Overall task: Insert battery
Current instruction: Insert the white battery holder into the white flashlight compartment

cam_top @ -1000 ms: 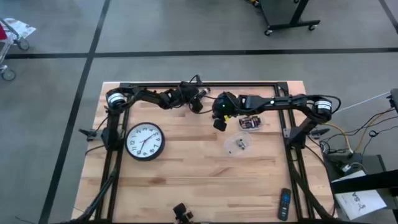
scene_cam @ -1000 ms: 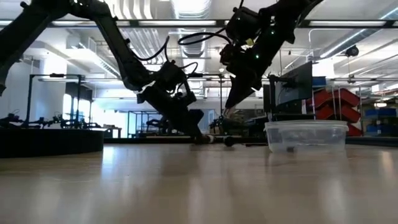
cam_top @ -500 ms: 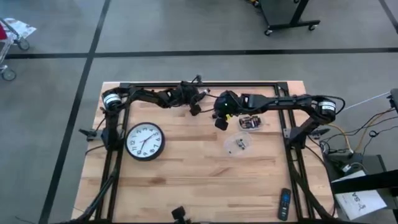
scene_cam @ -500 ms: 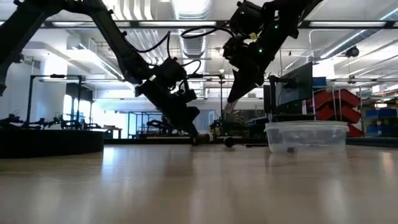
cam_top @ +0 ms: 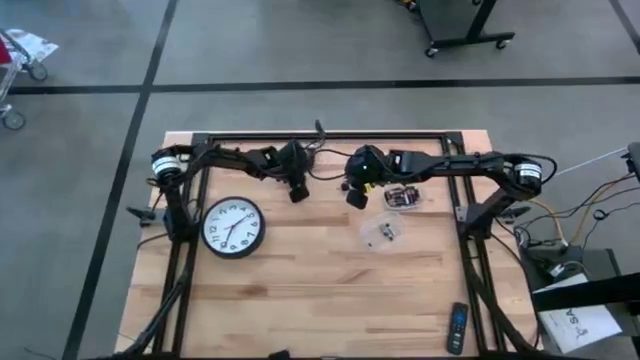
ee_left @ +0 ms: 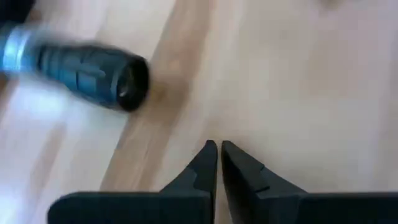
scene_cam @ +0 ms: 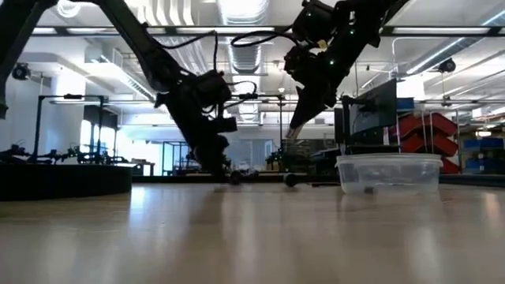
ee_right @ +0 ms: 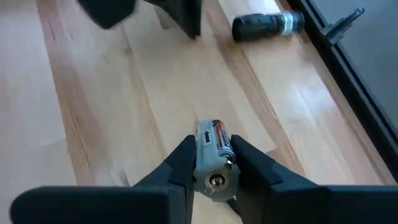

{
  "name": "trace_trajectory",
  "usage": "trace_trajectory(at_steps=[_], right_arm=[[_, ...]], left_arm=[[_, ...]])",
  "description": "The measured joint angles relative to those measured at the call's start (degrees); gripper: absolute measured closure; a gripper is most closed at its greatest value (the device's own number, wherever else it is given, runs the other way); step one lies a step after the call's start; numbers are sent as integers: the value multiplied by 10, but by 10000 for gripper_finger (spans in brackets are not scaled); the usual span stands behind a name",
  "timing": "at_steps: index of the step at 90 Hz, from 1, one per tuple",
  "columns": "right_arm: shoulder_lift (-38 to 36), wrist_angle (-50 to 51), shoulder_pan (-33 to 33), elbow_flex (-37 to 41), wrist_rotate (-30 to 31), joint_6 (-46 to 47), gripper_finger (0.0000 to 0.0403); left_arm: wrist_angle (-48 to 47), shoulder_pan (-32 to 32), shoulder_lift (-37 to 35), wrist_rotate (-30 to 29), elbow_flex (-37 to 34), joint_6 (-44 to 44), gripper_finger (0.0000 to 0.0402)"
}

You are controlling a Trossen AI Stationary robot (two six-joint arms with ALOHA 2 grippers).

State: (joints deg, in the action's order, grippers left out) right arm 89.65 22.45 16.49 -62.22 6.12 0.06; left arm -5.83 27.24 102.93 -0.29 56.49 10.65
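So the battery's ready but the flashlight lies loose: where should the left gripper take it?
Probably around the dark barrel's middle, from above, fingers straddling it. The flashlight lies flat on the table, open end clear for the battery. The left gripper, shut, must open first.

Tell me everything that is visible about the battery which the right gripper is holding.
The battery is a small grey plastic holder with battery cells set in it, bearing a black arrow and red and dark print. Its flat grey plastic end, with a small round contact in the middle, faces the wrist camera. It is clamped between the two dark fingers of the right gripper, which touch its sides. It hangs above the wooden table, touching nothing else. The dark flashlight lies farther off.
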Motion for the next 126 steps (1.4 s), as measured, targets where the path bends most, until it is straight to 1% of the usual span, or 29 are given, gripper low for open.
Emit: trace_trajectory(at_steps=[10,16,24,33,45,59,71,82,91,99,106,112,119,126], right_arm=[[0,0,0,0,0,0,340],[0,0,0,0,0,1,337],[0,0,0,1,0,1,340],[0,0,0,1,0,0,347],[0,0,0,2,0,2,340],[0,0,0,3,-1,3,340],[0,0,0,4,-1,3,347],[0,-1,0,4,-1,4,338],[0,-2,0,4,-1,4,335],[0,-3,0,4,-1,4,341],[0,-3,0,4,-1,4,346],[0,-3,0,4,-1,4,346],[0,-5,0,4,-1,6,340],[0,-5,0,4,-1,9,336]], left_arm=[[25,6,-17,-4,0,6,392],[43,12,-19,-4,0,-12,390],[81,18,-19,-4,0,-28,373],[127,23,-8,-8,0,-32,333],[163,31,8,-24,1,-44,261],[154,50,14,-35,4,-63,184],[107,58,14,-36,5,-74,147],[78,58,14,-36,-1,-78,140],[79,58,14,-38,-14,-84,146],[101,58,14,-53,-33,-88,156],[136,58,14,-59,-56,-91,167],[192,59,14,-62,-77,-97,175],[260,59,17,-63,-101,-106,184],[301,59,26,-63,-114,-118,191]])
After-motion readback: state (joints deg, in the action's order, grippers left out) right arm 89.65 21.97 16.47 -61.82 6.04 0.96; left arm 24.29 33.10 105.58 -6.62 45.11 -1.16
